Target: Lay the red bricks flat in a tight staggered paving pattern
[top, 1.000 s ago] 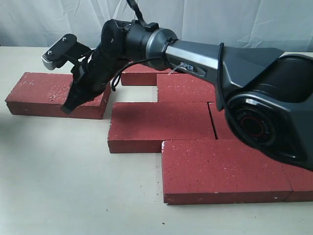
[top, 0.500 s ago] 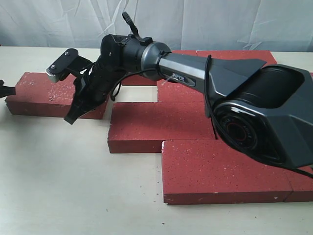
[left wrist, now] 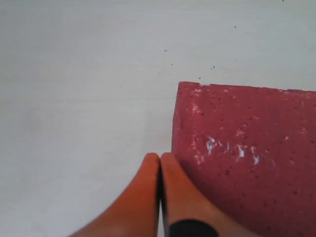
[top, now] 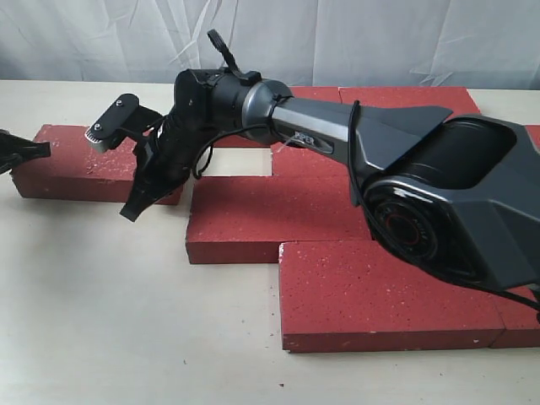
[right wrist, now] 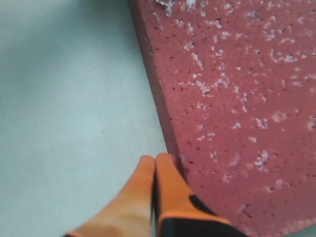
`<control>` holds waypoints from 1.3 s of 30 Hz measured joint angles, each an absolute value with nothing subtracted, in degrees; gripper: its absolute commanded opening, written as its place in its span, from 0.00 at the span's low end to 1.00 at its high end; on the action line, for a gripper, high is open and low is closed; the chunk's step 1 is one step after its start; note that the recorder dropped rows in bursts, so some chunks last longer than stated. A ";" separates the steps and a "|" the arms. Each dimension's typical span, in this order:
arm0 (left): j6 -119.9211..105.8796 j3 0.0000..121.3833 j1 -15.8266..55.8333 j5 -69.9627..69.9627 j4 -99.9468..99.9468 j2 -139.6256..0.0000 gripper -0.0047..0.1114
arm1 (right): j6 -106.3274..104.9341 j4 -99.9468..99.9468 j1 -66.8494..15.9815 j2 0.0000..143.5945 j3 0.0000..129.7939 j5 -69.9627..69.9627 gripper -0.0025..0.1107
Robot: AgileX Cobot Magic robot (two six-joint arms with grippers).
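Exterior view: most of the red bricks (top: 321, 291) already lie flat in stepped rows. Their ends are offset from row to row and the joints are closed, apart from one thin slit between two bricks in the middle row. The right arm hides part of the far rows, so the count cannot be had. One stray brick (top: 76, 164) lies apart, with a pale slot (top: 239, 162) of bare worktop (top: 101, 321) between it and the laid row. The right hand (top: 133, 208), reaching across, has its tips down at that brick's near corner, at the end facing the slot. The left hand (top: 25, 152) enters at the frame's edge, its tip at the brick's opposite end. By my reading, what remains is to slide this brick across the slot until it butts the row, then tighten the slit.

Left wrist view: the left hand (left wrist: 159, 163) is pressed fully shut and holds nothing. The stray brick (left wrist: 247, 163) sits just beside its tips, one finger against the brick's side. On the other side and ahead is open worktop (left wrist: 74, 74).

Right wrist view: the right hand (right wrist: 154, 162) is also shut and empty, its tips touching a side edge of the stray brick (right wrist: 237, 98) near a corner. Bare worktop (right wrist: 64, 98) on its free side leaves ample room. The laid bricks stand close along the sliding path, though, so this hand will probably need to clear out first.
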State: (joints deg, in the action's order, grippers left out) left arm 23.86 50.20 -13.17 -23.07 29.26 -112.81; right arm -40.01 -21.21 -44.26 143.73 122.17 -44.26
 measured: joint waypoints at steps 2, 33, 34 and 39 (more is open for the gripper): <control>25.04 50.20 -13.17 -23.19 30.33 -112.81 0.04 | -39.20 -19.79 -44.26 143.73 122.17 -44.64 0.01; 26.79 50.20 -13.51 -20.23 28.98 -111.55 0.04 | -45.20 -22.87 -43.93 143.85 122.37 -46.92 0.01; 27.56 50.20 -13.51 -20.23 29.54 -111.55 0.04 | -45.20 -22.61 -43.92 143.85 122.37 -46.92 0.01; 34.66 50.20 -13.51 -21.64 36.52 -111.55 0.04 | -45.20 -20.95 -43.70 143.85 122.37 -46.65 0.01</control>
